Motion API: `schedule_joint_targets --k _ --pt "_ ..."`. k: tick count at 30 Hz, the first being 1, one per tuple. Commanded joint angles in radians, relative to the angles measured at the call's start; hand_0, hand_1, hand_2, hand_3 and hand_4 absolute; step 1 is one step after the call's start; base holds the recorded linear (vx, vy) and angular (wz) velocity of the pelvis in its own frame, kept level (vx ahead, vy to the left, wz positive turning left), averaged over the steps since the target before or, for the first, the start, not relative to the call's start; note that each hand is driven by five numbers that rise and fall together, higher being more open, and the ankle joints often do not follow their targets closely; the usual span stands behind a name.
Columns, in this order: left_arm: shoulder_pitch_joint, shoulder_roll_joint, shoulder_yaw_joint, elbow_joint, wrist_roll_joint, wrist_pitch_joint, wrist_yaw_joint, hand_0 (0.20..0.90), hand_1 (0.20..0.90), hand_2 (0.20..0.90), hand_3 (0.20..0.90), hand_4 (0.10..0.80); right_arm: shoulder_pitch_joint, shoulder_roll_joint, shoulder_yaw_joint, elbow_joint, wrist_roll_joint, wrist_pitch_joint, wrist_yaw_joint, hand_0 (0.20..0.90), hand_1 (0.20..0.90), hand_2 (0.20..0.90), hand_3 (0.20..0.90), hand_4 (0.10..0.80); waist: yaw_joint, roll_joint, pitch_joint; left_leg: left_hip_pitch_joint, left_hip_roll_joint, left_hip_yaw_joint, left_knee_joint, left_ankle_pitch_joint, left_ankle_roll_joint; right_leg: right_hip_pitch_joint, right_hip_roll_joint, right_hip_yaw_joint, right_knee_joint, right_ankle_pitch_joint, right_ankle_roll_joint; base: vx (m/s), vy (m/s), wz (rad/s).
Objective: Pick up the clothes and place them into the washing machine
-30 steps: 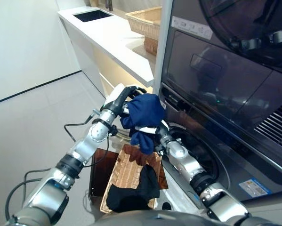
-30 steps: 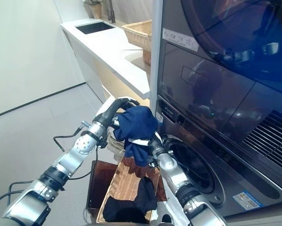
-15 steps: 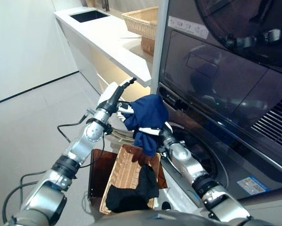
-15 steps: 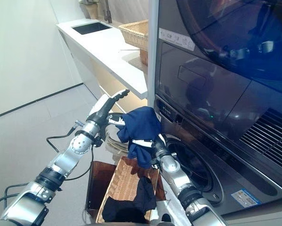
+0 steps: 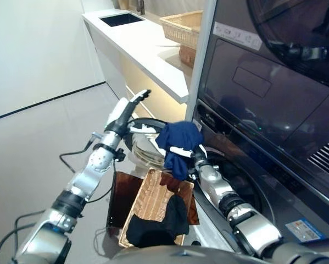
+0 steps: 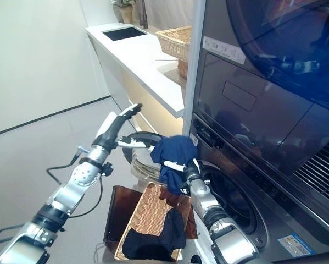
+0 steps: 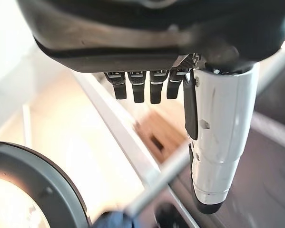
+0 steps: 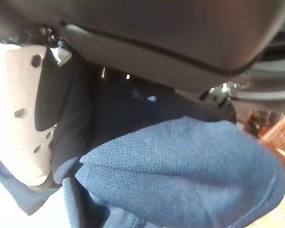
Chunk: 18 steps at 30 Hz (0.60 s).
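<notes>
**One garment lifted, none loaded yet**

Left eye view: the right robot hand (image 5: pixel 193 155) holds a dark blue cloth garment (image 5: pixel 179 140) bunched up in the air, above the far end of the woven wicker basket (image 5: pixel 151 199) on the floor and just in front of the round drum opening (image 5: pixel 237 184) of the dark front-loading washing machine (image 5: pixel 274 104). A black garment (image 5: pixel 156 223) lies at the basket's near end, so at least one more pick is left.

Right eye view: the left robot hand (image 6: pixel 119 122) is raised beside the open round grey door (image 6: pixel 144 159), fingers straight, carrying nothing.

Left wrist view: it confirms that robot hand is empty and extended.

Right wrist view: white-covered thumb (image 8: pixel 19 118) and fingers are closed round the blue mesh fabric.
</notes>
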State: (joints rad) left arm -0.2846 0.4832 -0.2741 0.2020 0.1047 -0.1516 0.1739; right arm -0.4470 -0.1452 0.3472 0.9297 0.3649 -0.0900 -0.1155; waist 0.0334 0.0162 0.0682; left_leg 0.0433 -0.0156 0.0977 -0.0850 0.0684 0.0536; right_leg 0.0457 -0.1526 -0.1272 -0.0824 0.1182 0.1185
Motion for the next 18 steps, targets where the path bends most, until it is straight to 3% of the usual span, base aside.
schedule_joint_targets --k 1,6,18 --pt "-0.046 0.006 0.084 0.015 -0.023 -0.082 0.117 0.9 0.9 0.9 0.9 0.8 -0.112 0.042 -0.014 -0.006 0.024 -0.128 -0.011 0.2 0.2 0.2 0.2 0.3 0.005 -0.026 -0.097 -0.006 -0.012 0.008 0.005 -0.057 -0.035 -0.032 -0.053 -0.002 0.087 -0.072 0.028 0.0 0.0 0.0" --pt "0.006 -0.015 0.144 0.065 -0.062 -0.079 0.167 0.9 0.9 0.9 0.9 0.8 -0.065 0.043 -0.015 -0.008 0.021 -0.135 -0.012 0.2 0.2 0.2 0.2 0.3 0.002 -0.025 -0.093 -0.008 -0.013 0.009 0.005 -0.057 -0.035 -0.035 -0.053 0.0 0.087 -0.071 0.026 0.0 0.0 0.0" --pt "0.058 -0.055 0.174 0.173 -0.101 -0.071 0.2 0.9 0.9 0.9 0.9 0.8 0.023 0.069 -0.018 0.022 0.046 -0.145 -0.016 0.2 0.2 0.2 0.2 0.3 -0.01 -0.019 -0.086 -0.011 -0.015 0.009 0.005 -0.056 -0.036 -0.038 -0.053 0.002 0.086 -0.071 0.026 0.0 0.0 0.0"
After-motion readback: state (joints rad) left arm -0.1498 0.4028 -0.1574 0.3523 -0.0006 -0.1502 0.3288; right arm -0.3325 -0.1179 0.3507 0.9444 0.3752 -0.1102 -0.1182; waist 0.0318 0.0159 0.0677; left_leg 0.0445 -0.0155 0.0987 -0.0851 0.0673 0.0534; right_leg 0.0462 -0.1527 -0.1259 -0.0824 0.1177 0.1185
